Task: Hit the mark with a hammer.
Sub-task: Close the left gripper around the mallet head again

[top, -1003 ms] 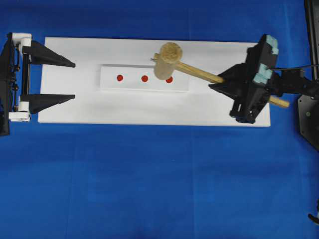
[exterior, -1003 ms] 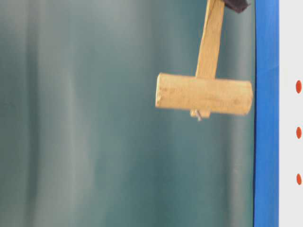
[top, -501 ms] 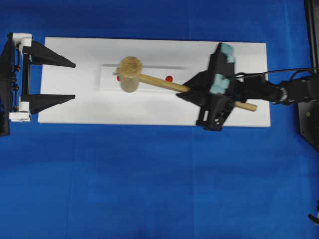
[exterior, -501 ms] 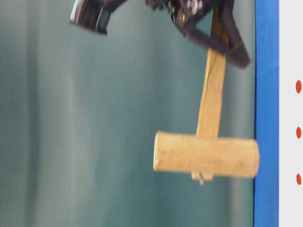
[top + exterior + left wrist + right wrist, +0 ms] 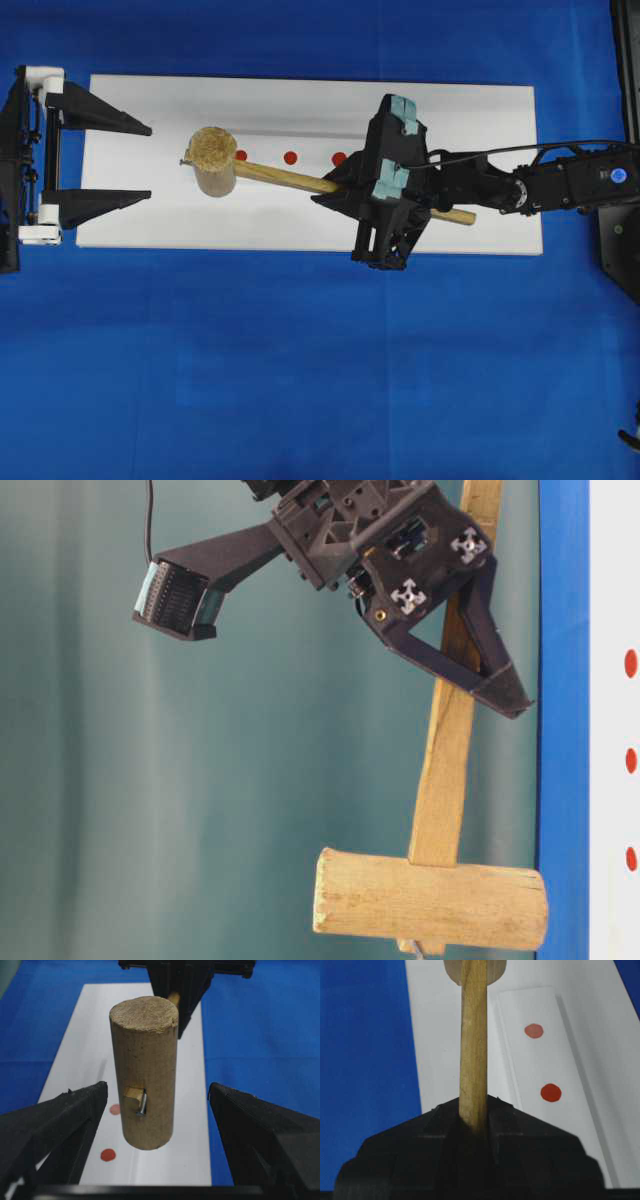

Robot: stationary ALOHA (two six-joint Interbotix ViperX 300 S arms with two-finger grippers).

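Blue table [image 5: 300,380], unlabelled hammer [image 5: 213,162], red marks [image 5: 290,157]

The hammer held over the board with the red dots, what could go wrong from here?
The hammer head sits beside the leftmost red dot, not over it, so a strike might miss. Its head also hangs near the open left end effector and could bump it. The right end effector grips mid-handle, so impact might twist the hammer.

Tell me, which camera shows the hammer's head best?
The left wrist view: the hammer head stands in the middle of it, showing a small screw. Overhead shows its top and part of its side, table-level its side, and the right wrist mostly the handle.
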